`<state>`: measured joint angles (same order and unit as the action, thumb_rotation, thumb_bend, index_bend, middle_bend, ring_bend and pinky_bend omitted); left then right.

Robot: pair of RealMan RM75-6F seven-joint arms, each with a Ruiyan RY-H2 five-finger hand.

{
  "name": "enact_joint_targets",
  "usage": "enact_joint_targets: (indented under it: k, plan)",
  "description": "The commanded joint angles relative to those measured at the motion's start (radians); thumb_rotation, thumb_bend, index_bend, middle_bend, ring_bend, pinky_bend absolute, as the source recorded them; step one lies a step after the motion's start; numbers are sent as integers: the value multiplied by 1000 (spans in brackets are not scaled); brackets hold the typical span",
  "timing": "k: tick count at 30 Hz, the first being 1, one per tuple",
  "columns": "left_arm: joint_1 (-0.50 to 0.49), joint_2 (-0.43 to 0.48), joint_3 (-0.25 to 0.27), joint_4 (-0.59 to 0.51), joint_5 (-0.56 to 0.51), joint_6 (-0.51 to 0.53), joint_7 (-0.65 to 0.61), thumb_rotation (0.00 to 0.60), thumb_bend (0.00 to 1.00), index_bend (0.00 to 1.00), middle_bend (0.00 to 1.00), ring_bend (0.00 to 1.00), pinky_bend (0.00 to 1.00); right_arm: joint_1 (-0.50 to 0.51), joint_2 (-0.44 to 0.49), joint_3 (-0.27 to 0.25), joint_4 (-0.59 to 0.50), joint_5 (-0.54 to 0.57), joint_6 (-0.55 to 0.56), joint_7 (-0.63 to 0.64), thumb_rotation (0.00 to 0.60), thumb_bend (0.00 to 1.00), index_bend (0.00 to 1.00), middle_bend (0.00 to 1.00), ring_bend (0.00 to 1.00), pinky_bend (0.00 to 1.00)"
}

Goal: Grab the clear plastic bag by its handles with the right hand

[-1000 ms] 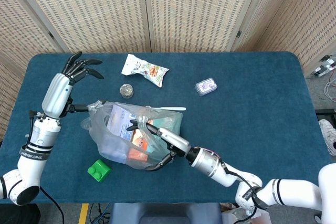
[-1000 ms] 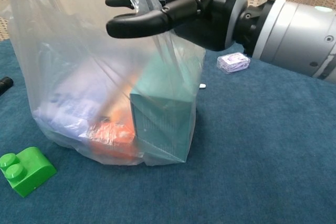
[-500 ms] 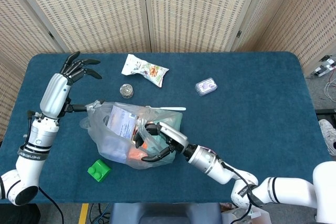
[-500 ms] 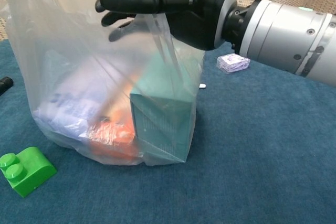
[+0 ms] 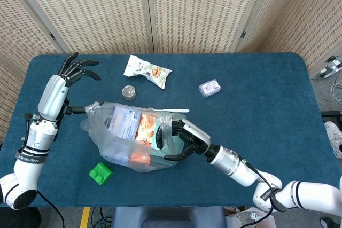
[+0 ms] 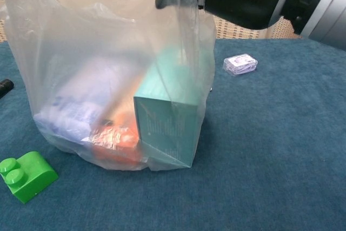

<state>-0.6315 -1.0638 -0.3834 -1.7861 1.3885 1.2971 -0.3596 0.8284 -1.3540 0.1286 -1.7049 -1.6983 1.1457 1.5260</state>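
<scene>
Apparently the right hand [image 5: 184, 138] curls around the near handle at the clear plastic bag [image 5: 128, 140]'s top, gathering film while the load rests on the table. Left of the bag, the left hand [image 5: 74, 69] hovers spread wide, its thumb holding the bag's left edge.

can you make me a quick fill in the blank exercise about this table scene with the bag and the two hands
1. The right hand is at the top of the clear plastic ____.
2. The toy brick lying on the table beside the bag is ____ in colour.
3. The box standing inside the bag, nearest the chest camera, is ____ in colour.
4. The left hand hovers with its fingers ____ and holds the bag's left edge with its thumb.

Missing words: bag; green; teal; spread
</scene>
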Motion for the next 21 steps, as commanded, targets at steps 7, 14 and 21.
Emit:
enact_joint_targets:
  k: [7, 14, 21]
  plan:
    - [-2, -3, 1, -2, -3, -2, 8, 600, 142, 408, 227, 184, 0, 61, -61, 0, 45, -1, -42, -10, 600, 190, 472, 519, 513, 513]
    - [-4, 0, -3, -1, -6, -4, 7, 600, 143, 408, 227, 184, 0, 93, -113, -17, 100, -55, -32, -130, 600, 157, 283, 287, 255, 291]
    - [1, 8, -4, -3, -3, 2, 1, 600, 143, 408, 227, 184, 0, 111, -121, -33, 114, -78, 0, -146, 600, 38, 57, 104, 70, 147]
